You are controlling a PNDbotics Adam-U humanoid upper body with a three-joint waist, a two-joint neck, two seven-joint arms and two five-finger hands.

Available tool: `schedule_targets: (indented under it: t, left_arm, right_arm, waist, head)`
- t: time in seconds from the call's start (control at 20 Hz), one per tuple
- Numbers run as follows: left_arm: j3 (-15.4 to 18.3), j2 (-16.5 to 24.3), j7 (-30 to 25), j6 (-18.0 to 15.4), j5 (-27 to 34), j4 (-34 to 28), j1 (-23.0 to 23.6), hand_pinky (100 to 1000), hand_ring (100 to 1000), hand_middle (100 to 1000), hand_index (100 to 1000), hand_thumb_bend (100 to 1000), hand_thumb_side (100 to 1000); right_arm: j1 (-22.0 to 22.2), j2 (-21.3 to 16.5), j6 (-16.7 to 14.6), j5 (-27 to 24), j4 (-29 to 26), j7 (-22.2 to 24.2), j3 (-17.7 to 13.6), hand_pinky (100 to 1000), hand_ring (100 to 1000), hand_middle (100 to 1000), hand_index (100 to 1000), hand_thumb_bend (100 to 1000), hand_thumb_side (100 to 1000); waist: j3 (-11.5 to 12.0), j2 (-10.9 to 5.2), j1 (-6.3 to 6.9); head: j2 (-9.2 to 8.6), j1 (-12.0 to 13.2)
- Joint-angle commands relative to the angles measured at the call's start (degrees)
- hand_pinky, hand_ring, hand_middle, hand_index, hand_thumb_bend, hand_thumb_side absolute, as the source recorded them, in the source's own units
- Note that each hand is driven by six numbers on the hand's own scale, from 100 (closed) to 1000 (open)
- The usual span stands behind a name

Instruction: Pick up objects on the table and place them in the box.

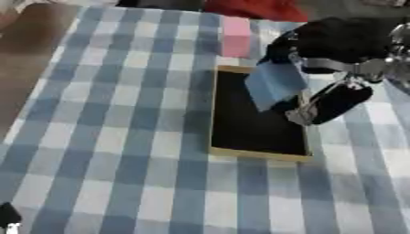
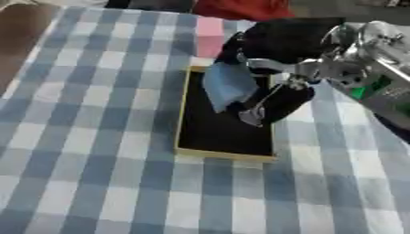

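Holding a blue block (image 1: 275,84) over the box (image 1: 258,151), the right hand (image 1: 332,43) (fingers clamped on it) risks dropping it — it hangs tilted.

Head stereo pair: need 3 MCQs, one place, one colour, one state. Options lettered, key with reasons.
1. Where is the pink block?
A. inside the box
B. on the cloth beyond the box's far end
C. in the right hand

2. What colour is the object the right hand holds?
A. light blue
B. yellow
C. green

3. What is inside the box?
A. several blocks
B. the pink block
C. nothing visible

Key: B, it lies on the checked cloth past the far rim; A, the blue object is light blue; C, only dark lining shows.
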Motion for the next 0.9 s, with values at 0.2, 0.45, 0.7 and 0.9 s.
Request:
schedule_targets:
  t: [0.2,0.45,0.7,0.9]
  left_arm:
    - [-0.23,0.16,-0.57,-0.02,-0.13,-0.85,-0.27,670,642,509,669,100,479]
    - [-0.41,-0.21,-0.90,-0.02,-0.34,-0.85,-0.37,670,642,508,669,100,485]
    - [-0.55,-0.60,-1.23,-0.02,-0.58,-0.85,-0.32,671,642,508,668,100,487]
    - [-0.66,-0.86,-1.43,-0.01,-0.67,-0.85,-0.36,671,642,508,668,100,490]
  right_arm:
    - [-0.59,-0.25,0.39,-0.18,-0.81,2.11,2.09,812,759,723,834,100,544]
    - [-0.19,0.08,2.09,1.29,-0.81,2.56,2.82,816,772,739,855,100,538]
    - [0.45,0.19,4.23,4.04,-0.81,2.24,2.80,817,778,746,864,100,530]
    - [0.76,0.14,4.78,5.57,-0.81,2.75,3.16,824,796,768,888,152,574]
  waist:
    - [0.29,-0.42,0.27]
    - [0.35,-0.17,0.35]
    - [0.48,-0.07,0.44]
    - [0.51,0.02,0.44]
  head:
    - [-0.23,-0.44]
    - [-0.44,-0.56]
    - [-0.61,-0.78]
    - [-0.74,-0.93]
